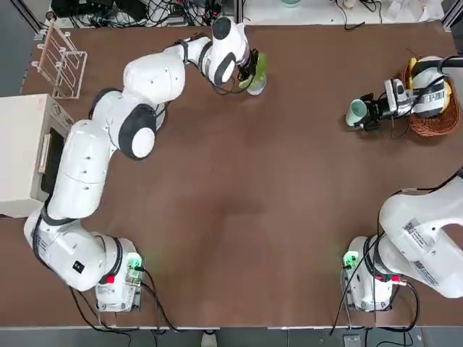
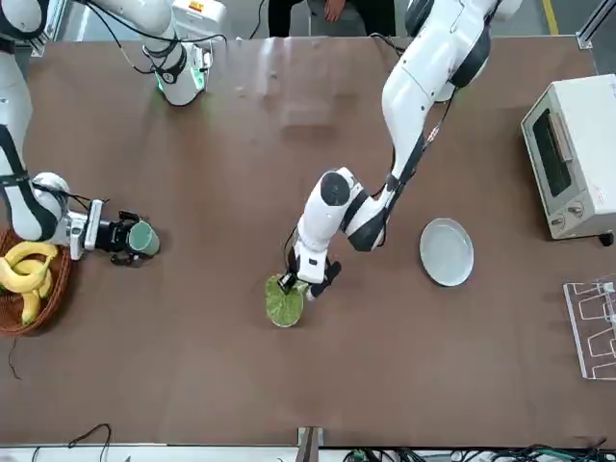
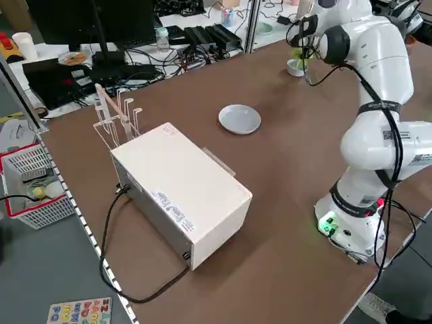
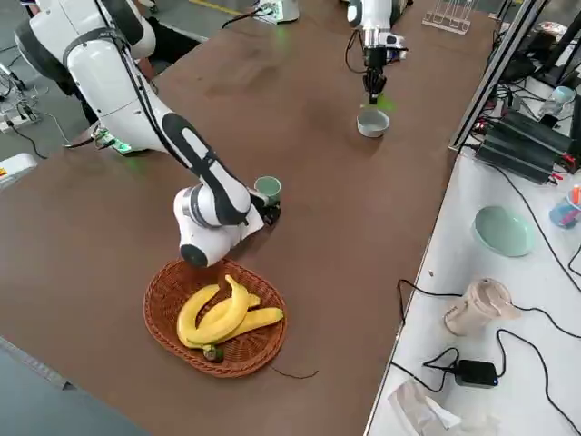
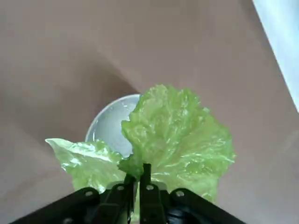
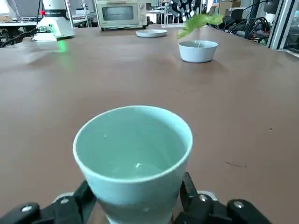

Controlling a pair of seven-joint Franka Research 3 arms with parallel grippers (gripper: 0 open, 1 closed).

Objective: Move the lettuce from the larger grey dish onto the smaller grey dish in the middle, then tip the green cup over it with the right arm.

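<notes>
Overhead, we see a brown table (image 1: 239, 217): toaster oven (image 1: 25, 155) at nine o'clock, banana basket (image 1: 434, 119) at three; left gripper (image 1: 249, 72) pinches lettuce (image 1: 257, 69) above the smaller grey dish (image 2: 286, 313) at twelve; right gripper (image 1: 370, 112) is closing around the green cup (image 1: 356, 112)

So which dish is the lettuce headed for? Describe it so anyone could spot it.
Follow the left arm out to the table's far edge: the left gripper, jaws shut on the lettuce, hangs over a bowl. It is small, deep and pale grey, unlike the flat plate nearby or the green cup across the table.
</notes>
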